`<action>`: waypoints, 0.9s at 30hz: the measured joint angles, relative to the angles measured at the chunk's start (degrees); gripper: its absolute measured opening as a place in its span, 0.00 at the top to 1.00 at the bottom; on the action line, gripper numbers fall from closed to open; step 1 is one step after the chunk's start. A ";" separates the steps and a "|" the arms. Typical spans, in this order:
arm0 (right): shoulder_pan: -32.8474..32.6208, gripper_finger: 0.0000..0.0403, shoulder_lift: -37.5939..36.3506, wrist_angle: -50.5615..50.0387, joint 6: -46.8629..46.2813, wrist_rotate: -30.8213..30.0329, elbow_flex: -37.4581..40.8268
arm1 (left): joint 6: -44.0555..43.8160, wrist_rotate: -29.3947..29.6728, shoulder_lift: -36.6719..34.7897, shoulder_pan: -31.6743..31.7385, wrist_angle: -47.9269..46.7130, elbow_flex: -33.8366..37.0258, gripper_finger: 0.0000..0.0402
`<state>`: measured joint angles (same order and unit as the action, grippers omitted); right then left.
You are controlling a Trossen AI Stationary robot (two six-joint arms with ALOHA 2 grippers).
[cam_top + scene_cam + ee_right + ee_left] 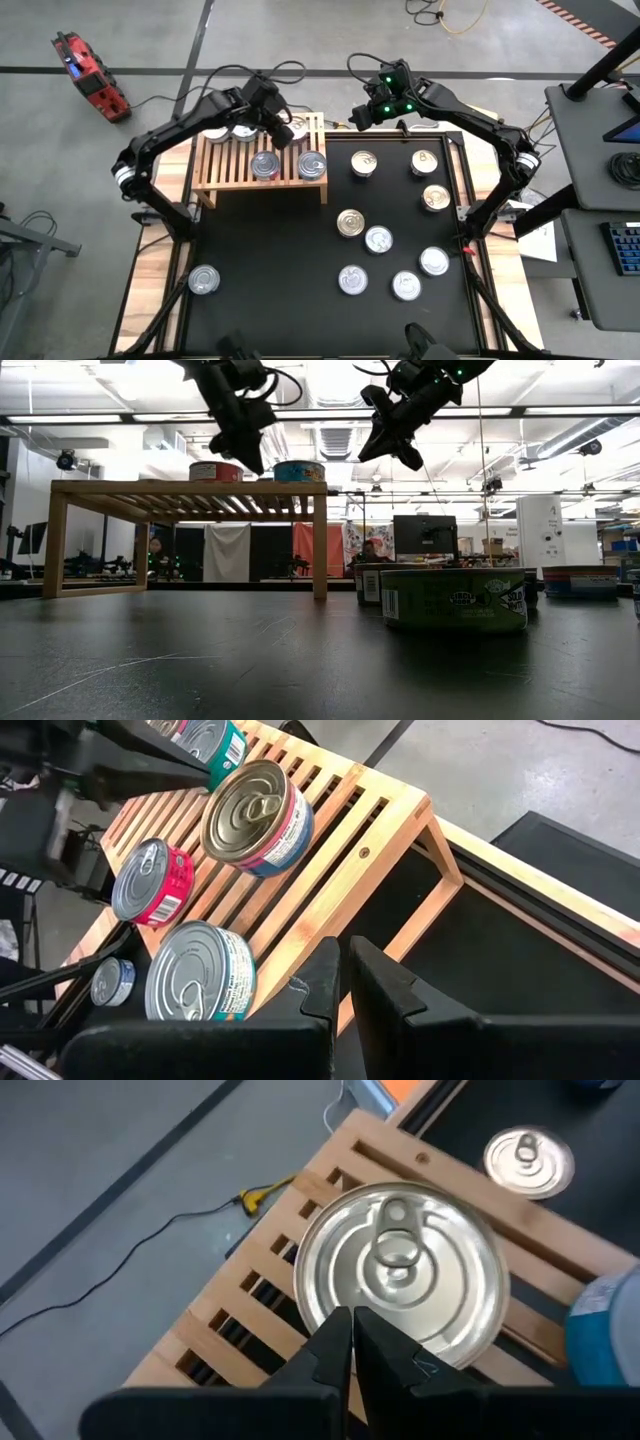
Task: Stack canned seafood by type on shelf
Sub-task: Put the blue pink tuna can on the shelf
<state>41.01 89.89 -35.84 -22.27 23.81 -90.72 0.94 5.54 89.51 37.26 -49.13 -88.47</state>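
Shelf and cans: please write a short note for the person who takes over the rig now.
Left end effector: shut, empty, above the back part of the shelf, over a silver-lidded can.
Right end effector: shut, empty, in the air beside the right end of the shelf.
Done: several cans stand on the shelf, among them two at its front right; others at the back are partly hidden by the left arm.
Left: eight cans on the black mat, for example a gold-lidded one, plus one can at the left edge of the mat. Labels are not readable from above, so check types.
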 joint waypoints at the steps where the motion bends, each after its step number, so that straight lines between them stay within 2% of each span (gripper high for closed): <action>1: 0.00 0.96 0.00 0.01 0.01 0.01 0.00 | -0.02 -0.04 -0.29 0.03 0.02 0.00 1.00; 3: 0.00 0.96 0.00 0.01 0.05 0.00 0.00 | 0.76 -2.71 -0.87 0.03 0.03 0.00 1.00; 7: 0.00 0.96 0.00 0.04 0.48 0.02 0.00 | 6.55 -17.27 -0.98 0.02 0.24 0.00 1.00; 9: 0.00 0.96 0.00 0.05 0.53 0.00 0.00 | 7.62 -19.92 -0.30 -0.08 0.53 0.00 1.00; 14: 0.00 0.96 0.00 0.05 0.49 0.03 0.00 | 7.56 -16.18 2.09 0.73 0.99 0.00 1.00; 19: 0.00 0.96 0.00 0.05 0.34 0.07 0.00 | 7.39 -15.91 3.63 0.95 1.08 0.00 1.00; 27: -0.13 0.96 0.00 0.03 0.23 0.09 0.00 | 7.33 -12.22 4.05 1.17 1.51 -0.04 1.00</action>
<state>40.88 89.89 -35.81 -22.04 23.90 -90.72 8.28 -6.68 93.56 38.44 -47.61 -88.51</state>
